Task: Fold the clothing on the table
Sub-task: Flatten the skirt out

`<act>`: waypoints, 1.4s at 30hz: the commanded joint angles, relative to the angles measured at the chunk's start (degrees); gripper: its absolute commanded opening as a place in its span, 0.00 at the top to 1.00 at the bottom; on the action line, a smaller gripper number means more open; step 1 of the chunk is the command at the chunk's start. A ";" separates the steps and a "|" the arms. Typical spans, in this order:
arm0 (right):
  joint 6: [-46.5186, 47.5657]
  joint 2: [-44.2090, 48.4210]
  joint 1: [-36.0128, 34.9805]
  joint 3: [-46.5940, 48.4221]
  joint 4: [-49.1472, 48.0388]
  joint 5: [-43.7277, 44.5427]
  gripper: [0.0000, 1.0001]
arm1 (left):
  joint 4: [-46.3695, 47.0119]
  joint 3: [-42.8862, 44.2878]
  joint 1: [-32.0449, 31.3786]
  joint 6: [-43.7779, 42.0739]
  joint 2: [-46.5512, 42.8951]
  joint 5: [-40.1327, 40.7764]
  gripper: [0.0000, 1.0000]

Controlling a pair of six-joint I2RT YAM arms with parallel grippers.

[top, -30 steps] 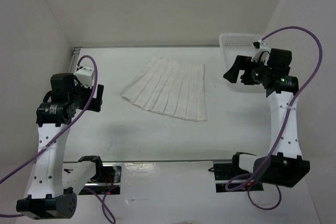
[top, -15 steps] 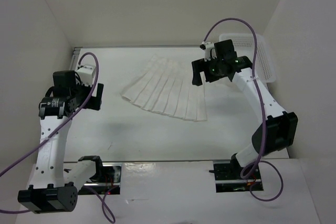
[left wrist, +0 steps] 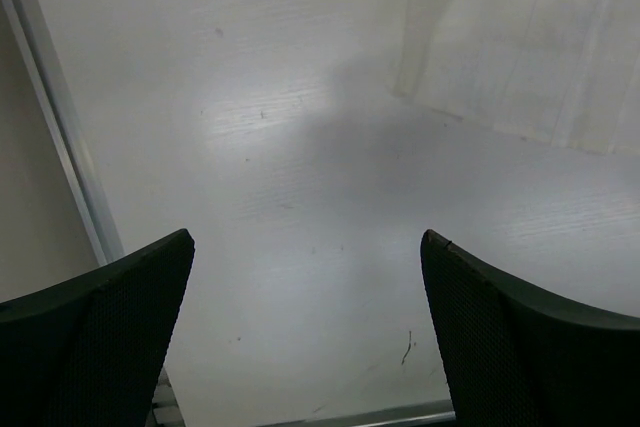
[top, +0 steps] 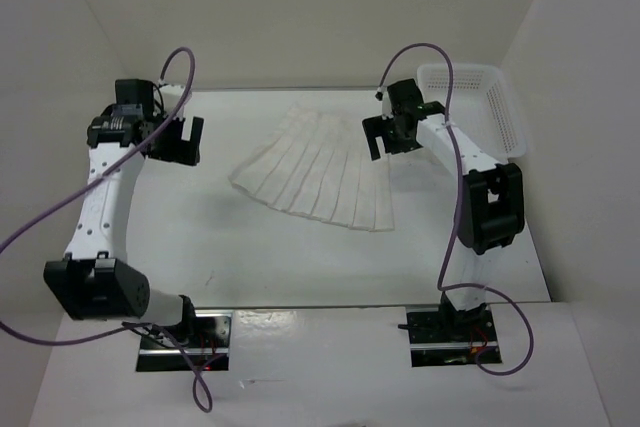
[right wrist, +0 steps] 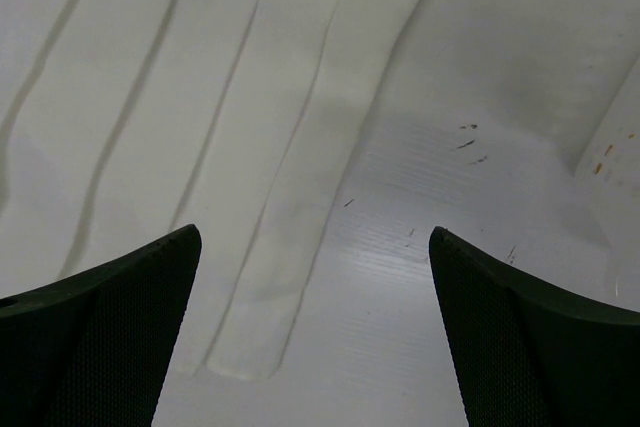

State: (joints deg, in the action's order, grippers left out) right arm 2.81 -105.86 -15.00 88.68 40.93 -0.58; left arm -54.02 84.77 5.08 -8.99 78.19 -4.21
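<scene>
The left jaws stand wide apart and empty over bare worktop (top: 250, 257) beside the left rail (left wrist: 60, 137). They are well apart from the pleated white skirt (top: 320, 172), only a corner of which enters the left wrist view. Closing there would catch nothing. The arm must travel right first, and a low approach could nudge the hem and bunch the fan outline.

The skirt lies flat and spread out mid-worktop, toward the far side. Its fabric looks thin, so a shallow pinch may slip off or lift only one layer, and a deep one may scrape the surface.

The right jaws are likewise wide apart and hold nothing. They hover at the skirt's right edge near its far, narrower end, with one black finger (right wrist: 100, 337) above the pleats and the other above bare worktop. If this side lifts alone, the pleats would likely skew and the fold come out crooked. The perforated white basket (top: 495, 107) sits just to the right, near enough that a wide swing of that arm could knock it.

Several things are hard to make out:
- how high either pair of jaws hangs above the surface
- whether the skirt is one layer or two
- the far right corner, partly covered by the right arm in the overhead view
- a pale edge at the right of the right wrist view, which may be the basket, though I cannot tell
</scene>
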 commanded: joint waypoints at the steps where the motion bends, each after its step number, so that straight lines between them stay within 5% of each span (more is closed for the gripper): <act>1: 0.53 -0.13 0.06 3.42 -5.68 3.22 0.01 | -1.00 7.06 0.28 1.17 6.17 -3.78 0.00; 7: 1.15 -2.14 0.59 5.70 -7.44 3.83 0.05 | 3.64 13.13 -4.10 3.11 17.41 -6.07 0.00; 14: 1.67 -4.17 1.12 8.00 -6.91 2.25 0.19 | 8.22 20.76 -12.02 4.16 29.37 -6.08 0.20; 22: 2.82 -4.17 1.65 8.00 -7.44 1.19 0.28 | 7.35 36.42 -16.24 5.30 45.11 -6.08 0.20; 28: 3.87 0.13 2.17 3.69 -8.23 1.72 0.22 | 13.65 28.72 -20.36 5.83 46.08 -5.55 0.20; 33: 4.40 3.29 2.17 2.37 -8.23 2.86 0.02 | 19.56 18.43 -24.32 7.49 44.33 -4.85 0.13; 42: 5.98 11.02 4.55 -2.63 -7.70 2.86 0.02 | 28.17 14.02 -30.57 8.03 45.21 1.65 0.11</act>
State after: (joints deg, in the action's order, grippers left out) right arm 7.79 -99.37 -11.44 87.59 34.96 1.61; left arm -31.22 98.94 -25.78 -2.50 124.09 -5.39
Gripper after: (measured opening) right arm 0.983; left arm 0.892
